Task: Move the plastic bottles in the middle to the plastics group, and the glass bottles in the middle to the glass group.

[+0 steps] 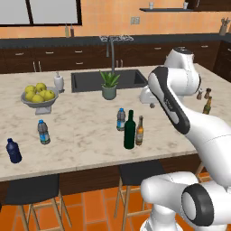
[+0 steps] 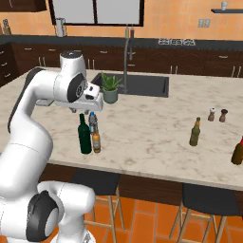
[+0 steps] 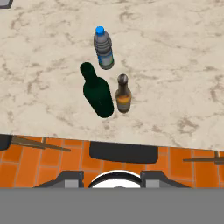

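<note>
Likely light and crushable, so worth gripping the water bottle [image 3: 103, 49] gently at mid-body, beside heavier, slick wine bottle [image 3: 98, 92] and beer bottle [image 3: 123, 95]; jaw visibly open.

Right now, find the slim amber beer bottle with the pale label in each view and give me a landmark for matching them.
Left base view: the slim amber beer bottle stands near the counter's front edge, centre-right.
Right base view: it stands left of centre, below the white arm.
Hand view: it is just right of centre.
Shared landmark: the tall dark green wine bottle close beside it.
</note>
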Robot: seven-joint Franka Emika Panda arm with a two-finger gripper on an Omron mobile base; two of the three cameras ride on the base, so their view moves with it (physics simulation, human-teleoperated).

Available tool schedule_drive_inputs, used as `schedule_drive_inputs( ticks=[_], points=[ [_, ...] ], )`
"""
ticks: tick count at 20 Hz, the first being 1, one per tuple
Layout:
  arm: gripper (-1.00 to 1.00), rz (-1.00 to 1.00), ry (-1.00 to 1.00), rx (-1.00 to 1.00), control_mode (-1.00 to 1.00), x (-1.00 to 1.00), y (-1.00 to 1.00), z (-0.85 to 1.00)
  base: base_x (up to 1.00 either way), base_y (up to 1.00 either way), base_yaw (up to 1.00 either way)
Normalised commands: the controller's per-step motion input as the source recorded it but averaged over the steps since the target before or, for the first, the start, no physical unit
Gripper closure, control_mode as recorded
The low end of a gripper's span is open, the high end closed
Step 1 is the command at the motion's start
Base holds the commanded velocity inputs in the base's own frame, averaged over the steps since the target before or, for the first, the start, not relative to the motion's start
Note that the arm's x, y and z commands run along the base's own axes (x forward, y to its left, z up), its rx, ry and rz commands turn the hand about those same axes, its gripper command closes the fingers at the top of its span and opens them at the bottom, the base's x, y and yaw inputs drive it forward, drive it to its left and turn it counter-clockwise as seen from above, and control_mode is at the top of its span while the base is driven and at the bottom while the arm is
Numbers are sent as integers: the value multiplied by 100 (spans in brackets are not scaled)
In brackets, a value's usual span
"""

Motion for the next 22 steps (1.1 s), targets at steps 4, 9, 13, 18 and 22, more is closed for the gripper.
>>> schedule_drive_inputs(
  ticks=[4,9,13,18,22],
  points=[
    [-100,0,0,0,-100,-31,4,-2,0,0,0],
    [-100,6,0,-1,-100,-41,44,-2,0,0,0],
    [-100,1,0,-3,-100,-8,54,0,0,0,0],
    [-100,-1,0,-1,-100,4,20,0,0,0,0],
    [-100,0,-1,-5,-100,16,0,-3,0,0,0]
  ],
)
